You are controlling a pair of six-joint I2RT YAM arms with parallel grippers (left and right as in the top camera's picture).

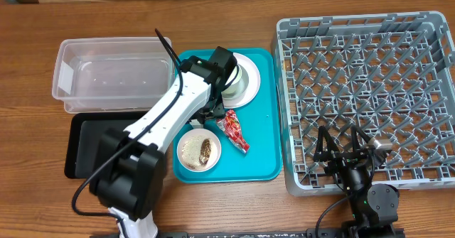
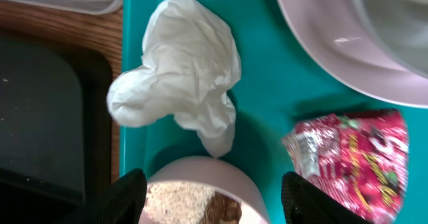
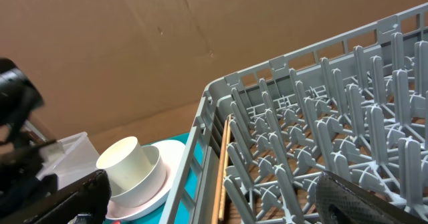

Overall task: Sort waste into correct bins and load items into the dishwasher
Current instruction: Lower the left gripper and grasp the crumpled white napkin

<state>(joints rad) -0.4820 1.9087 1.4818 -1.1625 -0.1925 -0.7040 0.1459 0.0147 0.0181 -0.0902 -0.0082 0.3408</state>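
Two arms stand at a brown, wood-grained bench (image 1: 234,18); the right wrist view shows a plain brown backdrop (image 3: 134,50) behind it. Largest is the grey dish rack (image 1: 281,110), filling the right side of the bench, with a thin wooden stick (image 3: 223,170) lying along its inner wall. A teal tray (image 1: 263,138) sits at the centre. At the left, the clear tub (image 1: 114,78) lies toward the rear edge and the black tray (image 1: 89,149) toward the front.

On the teal tray's rear half rests the large plate (image 1: 252,96), carrying a deeper bowl (image 3: 150,180) with the cup (image 3: 127,164) inside. Near the front edge sits the small bowl (image 2: 200,167) of rice (image 2: 174,197) with a brown scrap (image 2: 224,207). The red wrapper (image 2: 354,157) lies just beside it, and the crumpled napkin (image 2: 180,77) rests by the tray's left edge.

The left hand (image 2: 215,192) hangs over the crumpled napkin, fingers spread, holding nothing. The right hand (image 1: 341,149) sits spread wide and empty above the rack's front-left corner.
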